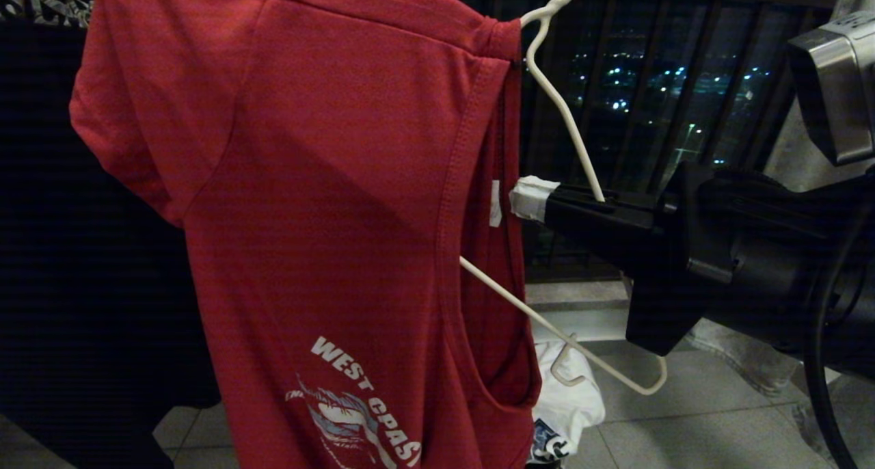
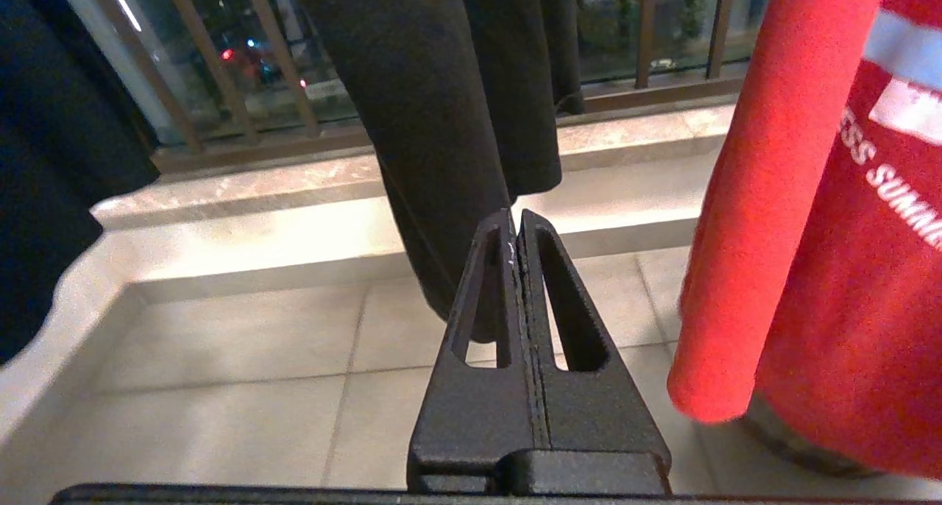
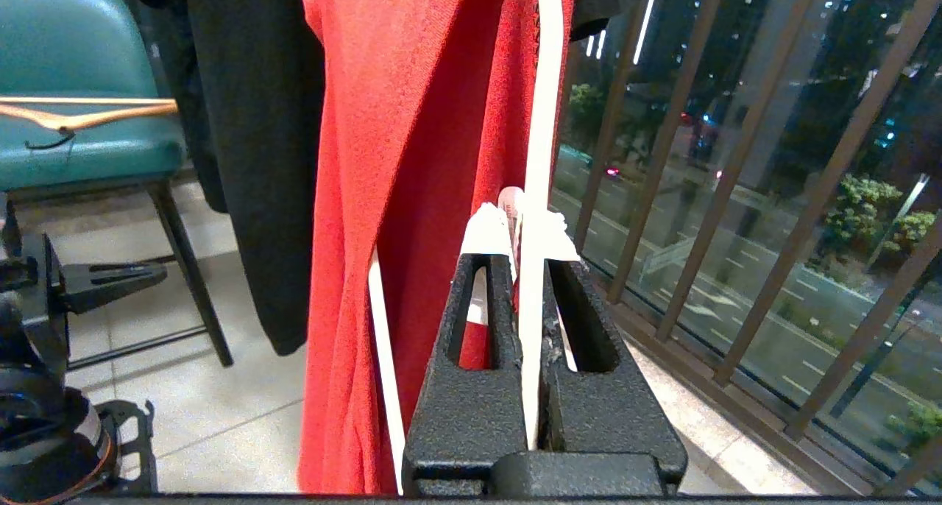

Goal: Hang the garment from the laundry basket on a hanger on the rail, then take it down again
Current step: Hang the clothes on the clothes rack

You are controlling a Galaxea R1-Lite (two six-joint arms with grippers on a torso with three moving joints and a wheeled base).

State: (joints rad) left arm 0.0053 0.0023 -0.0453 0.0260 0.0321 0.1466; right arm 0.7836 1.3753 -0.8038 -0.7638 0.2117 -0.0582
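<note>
Right tool point(image 3: 526, 232): clamped on hanger point(image 1: 567, 120) wire.
Left tool point(image 2: 515, 229): closed, empty.
Garment point(image 1: 328, 202): draped on hanger.

hanger point(image 1: 581, 151) hook cut off, chest lettering point(image 1: 369, 400) cropped

Matt red cloth garment point(image 1: 328, 182) on a smooth white wire hanger point(image 1: 567, 124)

Below me lies a pale tiled floor point(image 1: 683, 421). A crumpled white T-shirt point(image 1: 567, 400) with dark print rests on it, and a teal chair point(image 3: 81, 122) stands there too.
</note>
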